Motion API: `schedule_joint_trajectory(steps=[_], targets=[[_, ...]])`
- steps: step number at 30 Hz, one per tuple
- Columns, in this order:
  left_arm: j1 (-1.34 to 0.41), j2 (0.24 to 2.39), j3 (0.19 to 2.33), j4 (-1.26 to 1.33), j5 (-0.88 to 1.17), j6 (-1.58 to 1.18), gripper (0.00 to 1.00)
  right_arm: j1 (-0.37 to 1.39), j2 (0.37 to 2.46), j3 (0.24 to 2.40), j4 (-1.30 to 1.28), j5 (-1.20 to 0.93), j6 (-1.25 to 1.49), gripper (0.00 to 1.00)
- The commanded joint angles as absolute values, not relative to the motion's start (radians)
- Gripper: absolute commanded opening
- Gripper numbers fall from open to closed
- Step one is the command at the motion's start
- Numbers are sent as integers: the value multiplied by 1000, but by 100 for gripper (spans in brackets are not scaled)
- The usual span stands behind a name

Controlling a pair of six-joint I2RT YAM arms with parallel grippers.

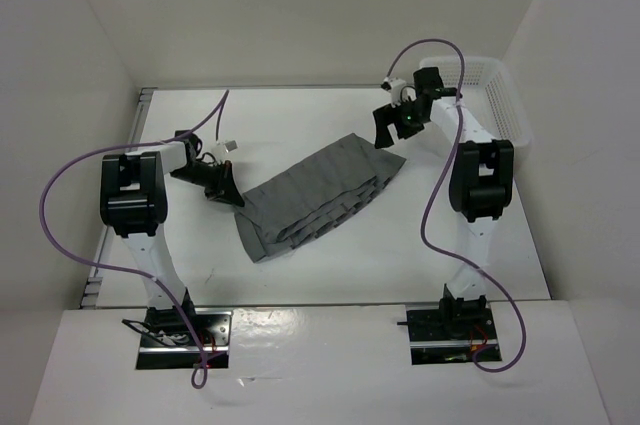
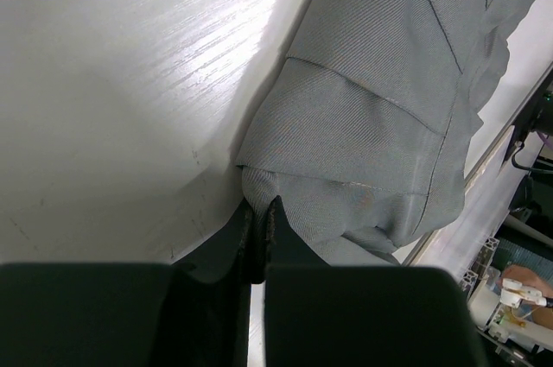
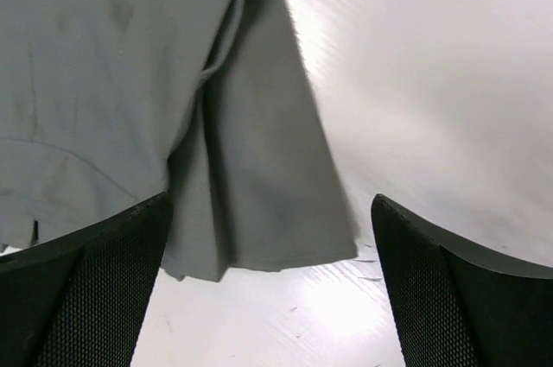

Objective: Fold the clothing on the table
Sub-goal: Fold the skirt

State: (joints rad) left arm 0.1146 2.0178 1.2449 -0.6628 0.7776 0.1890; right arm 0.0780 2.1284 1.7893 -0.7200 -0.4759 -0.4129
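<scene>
The grey pleated clothing (image 1: 318, 200) lies in a folded band across the middle of the white table (image 1: 300, 115), running from lower left to upper right. My left gripper (image 1: 230, 192) sits at its left end, shut on a pinch of the fabric; the left wrist view shows a fold of the clothing (image 2: 380, 117) squeezed between the black fingertips (image 2: 275, 211). My right gripper (image 1: 392, 130) hovers open just above the upper right corner of the clothing (image 3: 251, 177), with the fabric edge lying between and beyond its two wide-apart fingers (image 3: 104, 272).
A white mesh basket (image 1: 505, 95) stands at the back right by the right arm. White walls close in the table on the left, back and right. A metal rail (image 1: 140, 115) runs along the table's left edge.
</scene>
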Motion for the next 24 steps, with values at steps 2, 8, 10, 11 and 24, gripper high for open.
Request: schedule_joint_trajectory(steps=[2, 8, 10, 11, 24], targets=[[121, 1994, 1227, -673, 716, 247, 0, 38, 2189, 1844, -726, -485, -430, 99], [121, 2003, 1236, -683, 716, 247, 0, 18, 2263, 1865, -758, -514, -439, 99], [121, 2013, 1236, -683, 716, 247, 0, 18, 2285, 1876, -778, -528, -439, 99], [121, 2013, 1236, -683, 716, 247, 0, 18, 2286, 1885, -778, -543, -439, 99], [121, 2022, 1246, -692, 716, 256, 0, 9, 2373, 1919, -980, -733, -480, 99]])
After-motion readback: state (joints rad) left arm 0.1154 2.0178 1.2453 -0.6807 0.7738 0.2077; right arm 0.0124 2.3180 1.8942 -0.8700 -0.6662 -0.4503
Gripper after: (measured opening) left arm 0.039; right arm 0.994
